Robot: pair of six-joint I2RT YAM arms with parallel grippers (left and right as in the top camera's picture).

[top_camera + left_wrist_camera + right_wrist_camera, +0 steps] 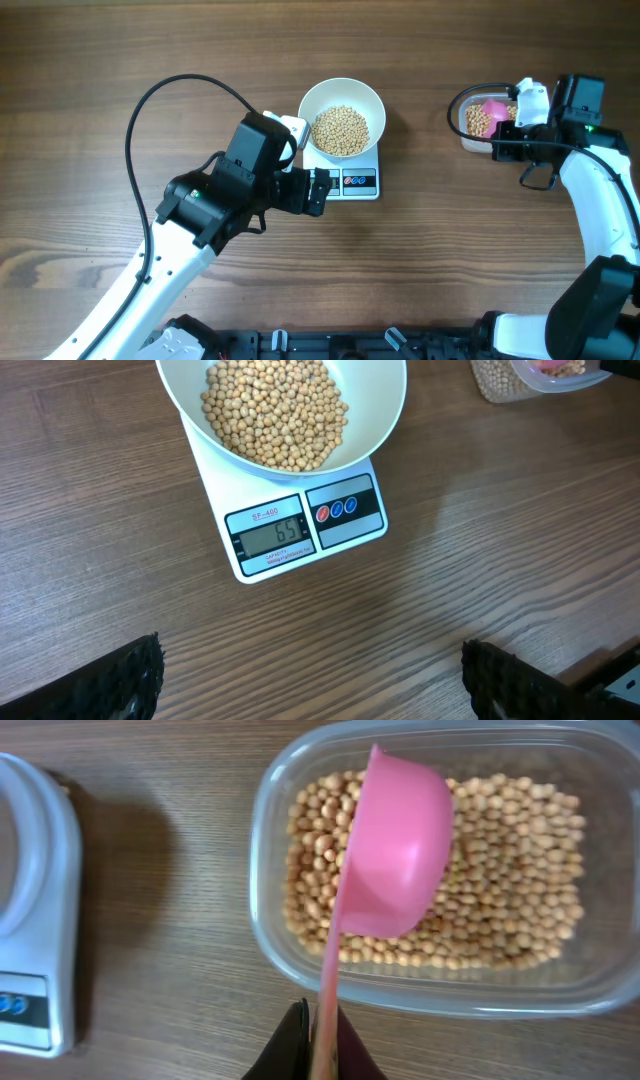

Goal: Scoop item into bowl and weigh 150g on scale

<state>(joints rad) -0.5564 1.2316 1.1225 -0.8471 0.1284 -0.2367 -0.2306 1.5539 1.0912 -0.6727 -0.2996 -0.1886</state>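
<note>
Beans (pixel 342 130) lie heaped in the white bowl (pixel 318 100), which sits on the scale (pixel 360 183) near the middle of a brown wood-grain table (pixel 420 260). The tabletop fills the overhead view apart from a dark rail at six o'clock. The left gripper (pixel 320 190) hangs at the scale's nine o'clock. At three o'clock, well apart, the right gripper (pixel 508 128) is over a clear tub (pixel 468 135) that holds more beans and a pink scoop (pixel 493 108).

Left wrist: its fingers (pixel 130 680) stand wide apart at the lower corners and hold nothing. Bowl and scale lie at twelve o'clock, and the display seems to read 65.

Right wrist: the jaws are pinched on the scoop's handle at six o'clock. The scoop's cup is turned on its side over the tub's beans, and the scale's edge shows at nine o'clock.
</note>
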